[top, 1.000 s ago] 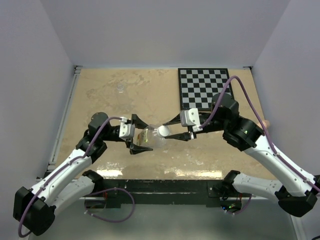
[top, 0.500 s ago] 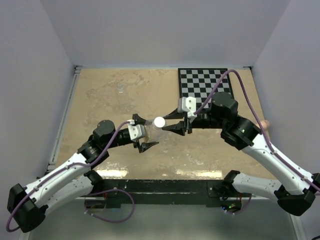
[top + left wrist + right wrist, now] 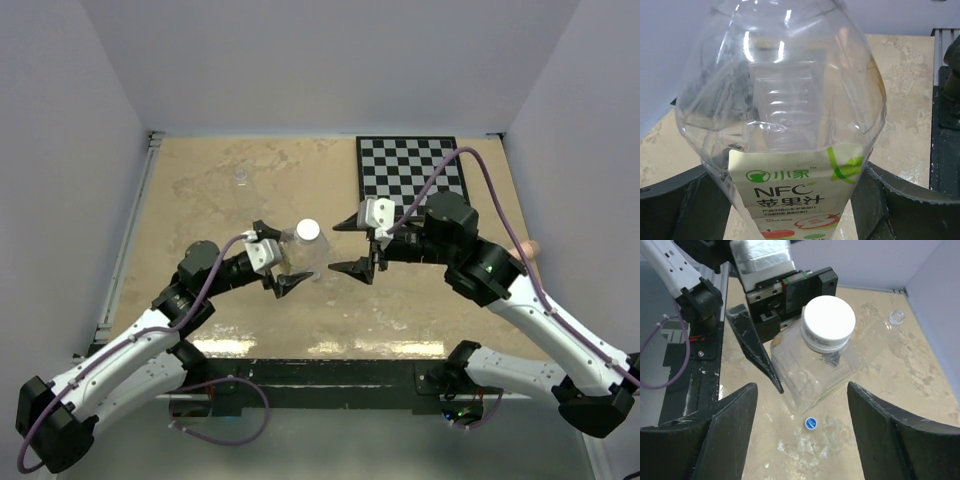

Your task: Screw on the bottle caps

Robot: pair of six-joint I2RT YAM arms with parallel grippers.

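Left jaws closed on tall bottle [image 3: 303,258], gripping the body at label [image 3: 790,197] level, one finger each side. Bottle cap-end up, slightly tilted, over mid-table [image 3: 200,205]. Base on the table or lifted: cannot tell. White cap [image 3: 829,320] sitting on the bottle's neck; how far threaded: cannot tell. Right jaws open wide, holding nothing. White cap just ahead of the right fingertips, in line with the gap between them, apart from both. Blue cap [image 3: 811,423] flat on the table, loose, just beside the bottle's lower end; in the right wrist view, seen between the two right fingers and below them. Short bottle [image 3: 241,177] on the table well apart, toward the far left, near neither arm. Checkerboard [image 3: 410,175] at the table's far right.
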